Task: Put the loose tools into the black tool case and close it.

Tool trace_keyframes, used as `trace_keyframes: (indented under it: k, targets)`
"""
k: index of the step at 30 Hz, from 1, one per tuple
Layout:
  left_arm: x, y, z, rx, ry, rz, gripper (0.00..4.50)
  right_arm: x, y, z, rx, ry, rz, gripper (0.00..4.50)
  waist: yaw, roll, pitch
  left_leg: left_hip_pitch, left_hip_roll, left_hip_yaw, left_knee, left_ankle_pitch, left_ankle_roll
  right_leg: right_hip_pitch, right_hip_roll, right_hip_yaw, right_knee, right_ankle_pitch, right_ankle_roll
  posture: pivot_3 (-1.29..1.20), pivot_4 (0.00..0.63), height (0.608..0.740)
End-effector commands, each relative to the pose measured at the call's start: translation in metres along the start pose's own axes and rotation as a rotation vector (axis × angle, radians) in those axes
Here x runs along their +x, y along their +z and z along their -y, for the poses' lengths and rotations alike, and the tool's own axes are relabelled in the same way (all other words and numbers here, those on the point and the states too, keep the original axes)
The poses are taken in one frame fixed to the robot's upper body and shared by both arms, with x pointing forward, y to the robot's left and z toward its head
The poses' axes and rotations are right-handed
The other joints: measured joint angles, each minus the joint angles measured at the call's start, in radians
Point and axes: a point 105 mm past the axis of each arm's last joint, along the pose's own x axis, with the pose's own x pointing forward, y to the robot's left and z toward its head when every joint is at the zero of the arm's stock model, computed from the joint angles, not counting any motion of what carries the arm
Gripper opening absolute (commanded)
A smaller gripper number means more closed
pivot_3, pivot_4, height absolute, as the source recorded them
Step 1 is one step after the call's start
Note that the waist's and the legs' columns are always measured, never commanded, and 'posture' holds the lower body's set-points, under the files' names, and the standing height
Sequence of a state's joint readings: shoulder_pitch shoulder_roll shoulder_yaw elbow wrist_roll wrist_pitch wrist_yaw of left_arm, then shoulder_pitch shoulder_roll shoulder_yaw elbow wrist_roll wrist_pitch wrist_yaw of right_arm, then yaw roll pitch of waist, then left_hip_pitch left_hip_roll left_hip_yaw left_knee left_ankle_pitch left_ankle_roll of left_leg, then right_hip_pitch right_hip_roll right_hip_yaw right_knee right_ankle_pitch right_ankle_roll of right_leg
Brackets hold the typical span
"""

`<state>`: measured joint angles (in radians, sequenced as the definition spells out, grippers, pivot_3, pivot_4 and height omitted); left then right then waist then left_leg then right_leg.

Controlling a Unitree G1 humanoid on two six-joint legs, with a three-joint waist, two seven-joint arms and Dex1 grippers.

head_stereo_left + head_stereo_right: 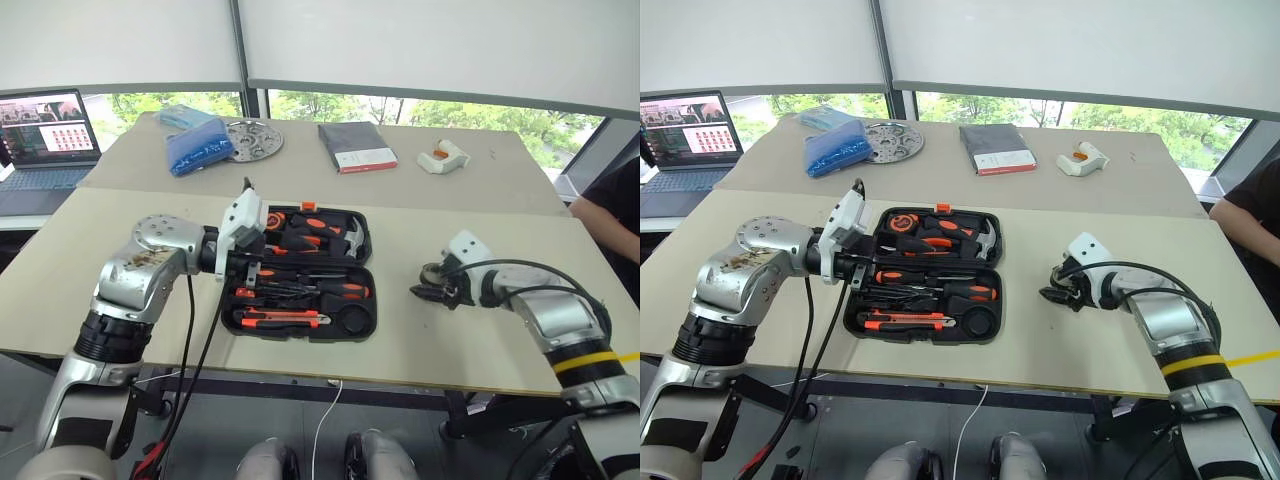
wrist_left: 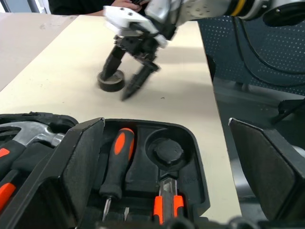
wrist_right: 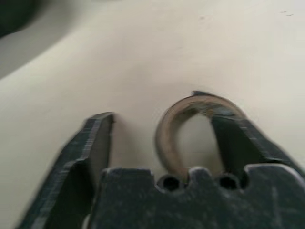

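The black tool case (image 1: 366,228) lies open at the middle of the table. In its slots sit screwdrivers (image 1: 335,291), an orange-black utility knife (image 1: 285,318) and a hammer (image 1: 350,236). One round slot (image 2: 164,150) is empty. To the right of the case, the small grey tape roll (image 1: 434,271) lies flat on the table. My right gripper (image 1: 425,286) is down at the roll, jaws apart. One finger (image 2: 113,59) reaches into its hole and the other (image 2: 139,78) stands outside its wall. My left gripper (image 1: 258,235) hovers over the case's left edge, wide open and holding nothing.
At the far side of the table lie a laptop (image 1: 45,135), blue bags (image 1: 200,150), a metal disc (image 1: 252,140), a dark grey book (image 1: 355,145) and a white-orange device (image 1: 443,157). A person (image 1: 612,210) sits at the right edge.
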<state>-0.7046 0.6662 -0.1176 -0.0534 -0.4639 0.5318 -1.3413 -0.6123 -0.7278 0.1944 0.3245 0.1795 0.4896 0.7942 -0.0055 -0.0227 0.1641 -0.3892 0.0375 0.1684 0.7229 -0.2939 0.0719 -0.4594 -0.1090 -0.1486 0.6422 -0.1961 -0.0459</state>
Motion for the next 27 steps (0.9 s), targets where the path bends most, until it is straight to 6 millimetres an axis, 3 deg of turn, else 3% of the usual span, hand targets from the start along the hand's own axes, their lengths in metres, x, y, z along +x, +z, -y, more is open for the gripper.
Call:
trace_keyframes:
  k: [1, 4, 7, 10, 13, 17, 22, 27]
  targets:
    - [-0.002, 0.004, 0.0, 0.066, 0.013, -0.019, 4.5, -0.002, 0.0, 0.007, -0.05, -0.013, -0.008, 2.11, -0.001, 0.0, 0.0, 0.0, 0.0, 0.0, 0.0, 0.0, 0.0, 0.0, 0.0, 0.0, 0.0, 0.0, 0.0, 0.0, 0.15, 0.718]
    - [-0.004, -0.003, -0.002, 0.067, 0.015, -0.041, 4.5, -0.006, 0.015, 0.001, -0.07, 0.018, 0.043, 1.13, -0.001, 0.0, 0.0, 0.0, 0.0, 0.0, 0.0, 0.0, 0.0, 0.0, -0.001, 0.0, 0.001, 0.0, 0.0, 0.0, 0.15, 0.718]
    - [-0.008, -0.009, -0.001, 0.066, 0.013, -0.065, 4.5, -0.018, 0.055, -0.032, -0.076, 0.171, 0.191, 0.01, -0.005, 0.001, 0.0, 0.0, 0.0, 0.0, 0.0, 0.0, 0.0, -0.001, -0.001, 0.0, 0.001, 0.0, 0.0, 0.0, 0.15, 0.718]
    - [-0.013, -0.014, 0.001, 0.063, 0.0, -0.088, 4.5, -0.042, 0.085, -0.091, -0.096, 0.449, 0.298, 0.01, -0.01, 0.002, 0.001, 0.0, 0.0, 0.0, 0.0, 0.0, 0.0, -0.001, 0.0, 0.001, 0.002, 0.0, 0.0, 0.0, 0.15, 0.718]
    - [-0.017, -0.016, 0.003, 0.06, -0.011, -0.104, 4.5, -0.049, 0.084, -0.13, -0.175, 0.557, 0.276, 0.01, -0.006, 0.002, 0.001, 0.001, 0.001, -0.001, -0.002, 0.0, -0.001, -0.001, 0.0, 0.0, 0.002, 0.0, -0.001, 0.0, 0.15, 0.718]
    - [-0.018, -0.016, 0.004, 0.064, -0.013, -0.107, 4.5, -0.032, 0.075, -0.151, -0.193, 0.555, 0.222, 0.01, -0.001, 0.002, 0.001, 0.0, 0.0, -0.001, -0.001, -0.001, 0.0, -0.001, -0.002, -0.001, 0.0, 0.0, -0.001, 0.0, 0.15, 0.718]
    - [-0.018, -0.016, 0.004, 0.066, -0.013, -0.11, 4.5, -0.014, 0.06, -0.153, -0.188, 0.527, 0.147, 0.01, 0.005, 0.002, 0.001, -0.001, -0.001, -0.001, -0.001, -0.001, 0.001, -0.001, -0.003, -0.001, 0.001, 0.0, 0.0, 0.0, 0.15, 0.718]
    - [-0.02, -0.017, 0.003, 0.066, -0.005, -0.114, 4.5, -0.02, 0.054, -0.158, -0.217, 0.57, 0.116, 1.61, 0.006, 0.002, 0.001, -0.001, -0.002, -0.001, -0.001, -0.001, 0.001, -0.002, -0.002, -0.001, 0.0, 0.0, 0.0, 0.0, 0.15, 0.718]
